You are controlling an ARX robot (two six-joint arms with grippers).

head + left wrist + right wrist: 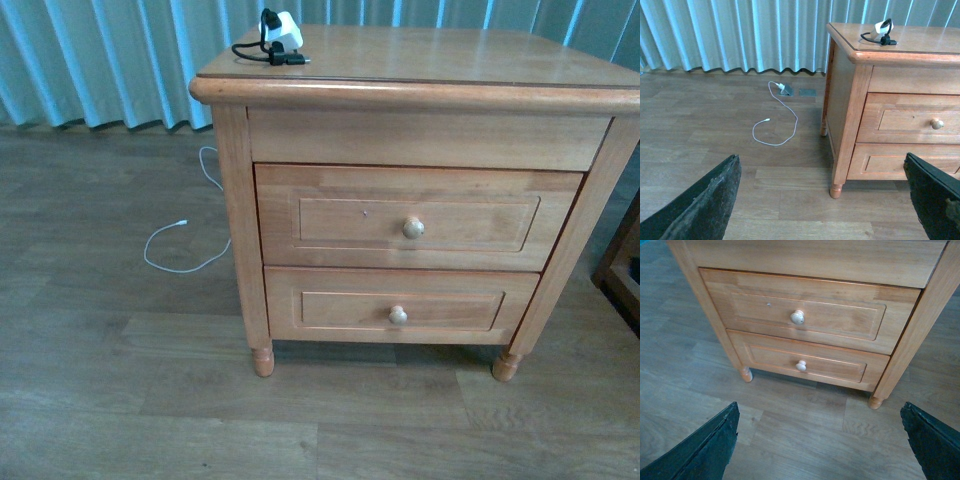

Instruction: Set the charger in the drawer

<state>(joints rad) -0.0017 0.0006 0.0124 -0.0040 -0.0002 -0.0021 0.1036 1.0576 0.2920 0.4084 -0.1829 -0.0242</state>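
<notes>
A honey-coloured wooden bedside cabinet [236,200] stood on a grey-brown plank floor [120,400], with a pale blue-green pleated curtain [110,60] behind it. The charger [281,34], a small white plug block with a short black cable coiled beside it, lay on the worktop [430,55] near its left edge, about midway between front and back. Below the worktop was the drawer [330,190], the taller upper one of two, closed. It had a recessed panel front with a small dark dot and a round wooden knob [413,227] at the centre. The shorter lower drawer [330,300] beneath it was closed too. A thin white cable [178,248] trailed in a loop across the floor to the left of the cabinet, well apart from the charger. My left claw [820,157] hung above the floor to the cabinet's left, its two dark fingers [715,195] spread wide and holding nothing. My right claw [819,405] faced the two drawer fronts from in front and above, spread just as wide and empty, touching nothing.
</notes>
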